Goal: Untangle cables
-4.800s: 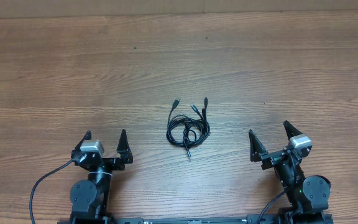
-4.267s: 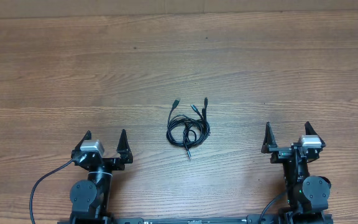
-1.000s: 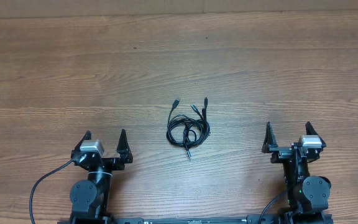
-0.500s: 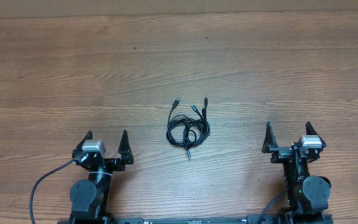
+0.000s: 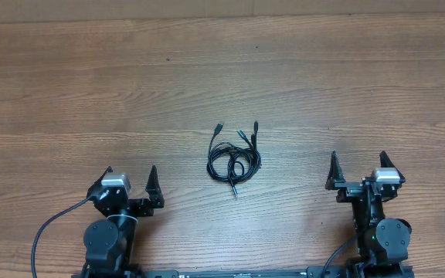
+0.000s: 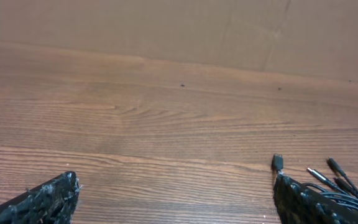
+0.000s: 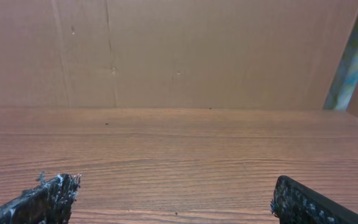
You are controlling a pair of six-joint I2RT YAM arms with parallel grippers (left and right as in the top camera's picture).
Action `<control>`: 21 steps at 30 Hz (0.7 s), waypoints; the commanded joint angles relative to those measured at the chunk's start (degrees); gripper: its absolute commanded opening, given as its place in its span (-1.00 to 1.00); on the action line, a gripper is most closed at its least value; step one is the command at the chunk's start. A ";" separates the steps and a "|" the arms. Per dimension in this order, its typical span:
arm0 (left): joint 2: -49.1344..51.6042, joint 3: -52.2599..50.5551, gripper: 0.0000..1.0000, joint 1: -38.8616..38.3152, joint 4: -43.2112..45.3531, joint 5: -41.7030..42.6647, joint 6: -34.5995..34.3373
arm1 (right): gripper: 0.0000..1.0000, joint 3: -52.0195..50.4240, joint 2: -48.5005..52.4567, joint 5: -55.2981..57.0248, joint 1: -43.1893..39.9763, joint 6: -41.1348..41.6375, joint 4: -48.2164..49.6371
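Observation:
The cables (image 5: pixel 234 157) are thin black cords coiled in one tangled bundle at the table's middle, with several small plug ends fanning out at the top. In the left wrist view their plug ends (image 6: pixel 328 177) and part of the cords show, at the lower right behind the right fingertip. My left gripper (image 5: pixel 129 176) is open and empty, to the lower left of the bundle; in its wrist view (image 6: pixel 176 193) only bare wood lies between the fingers. My right gripper (image 5: pixel 356 164) is open and empty, to the lower right of the bundle; its wrist view (image 7: pixel 176 199) shows only a plug tip at the left edge.
The wooden table (image 5: pixel 222 77) stretches out around the bundle. A cardboard wall (image 7: pixel 179 50) stands along the table's far edge. The arm bases and their thick black cables (image 5: pixel 45 232) sit at the near edge.
The right gripper turned from angled to straight early on and has held still since. The left gripper has just shifted slightly back. The cables have not moved.

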 commanded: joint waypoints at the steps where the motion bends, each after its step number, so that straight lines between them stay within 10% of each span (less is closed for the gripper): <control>1: 3.15 2.82 1.00 0.35 -0.02 -0.90 1.14 | 1.00 -0.57 -0.50 0.79 0.09 -0.26 0.17; 21: 26.58 10.82 0.99 0.24 2.43 -0.63 1.14 | 1.00 -0.57 -0.50 0.79 0.09 -0.26 0.17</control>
